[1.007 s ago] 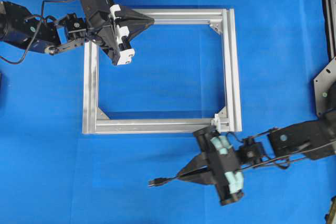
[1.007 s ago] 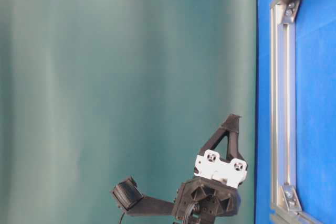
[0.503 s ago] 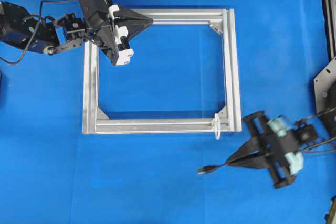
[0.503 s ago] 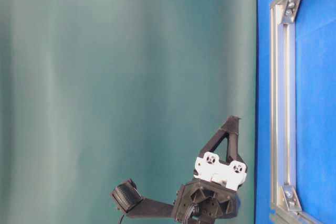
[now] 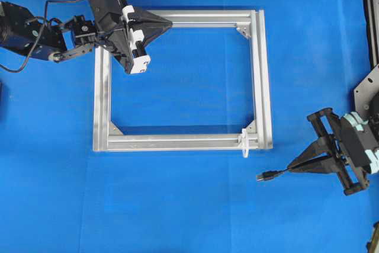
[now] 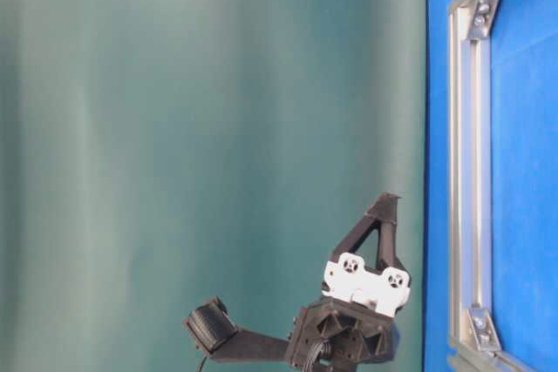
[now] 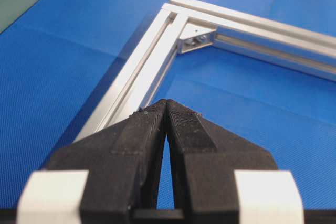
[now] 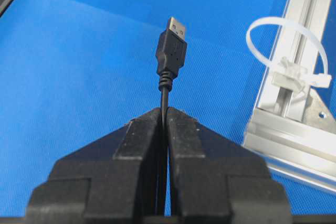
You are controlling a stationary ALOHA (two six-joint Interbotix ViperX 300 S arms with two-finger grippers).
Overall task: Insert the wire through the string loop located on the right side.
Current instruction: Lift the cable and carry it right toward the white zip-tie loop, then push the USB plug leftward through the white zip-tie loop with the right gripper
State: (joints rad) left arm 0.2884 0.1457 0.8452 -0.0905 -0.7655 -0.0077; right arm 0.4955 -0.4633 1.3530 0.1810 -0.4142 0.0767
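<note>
1. While the right gripper (image 5: 291, 169) hangs over bare blue cloth (image 5: 189, 205) below and to the right of the frame (image 5: 261, 75), its jaws are clamped on the wire (image 8: 164, 100), which runs up between the two black fingers (image 8: 139, 145) in the right wrist view.
2. Beyond the fingertips the wire ends in a black plug (image 5: 266, 175) with a short metal tip; in the overhead view the plug points left, toward the frame's lower right corner, and is apart from it.
3. On the bottom bar near that corner stands the loop (image 5: 244, 143), a thin white ring rising from a small clip; in the right wrist view the loop (image 8: 283, 40) is to the right of the plug, not touching it.
4. At the frame's upper left corner the left gripper (image 5: 169, 24) is closed with nothing between its jaws, tips together over the top bar.
5. In the table-level view the left gripper (image 6: 388, 202) shows against a green backdrop (image 6: 174, 128).
</note>
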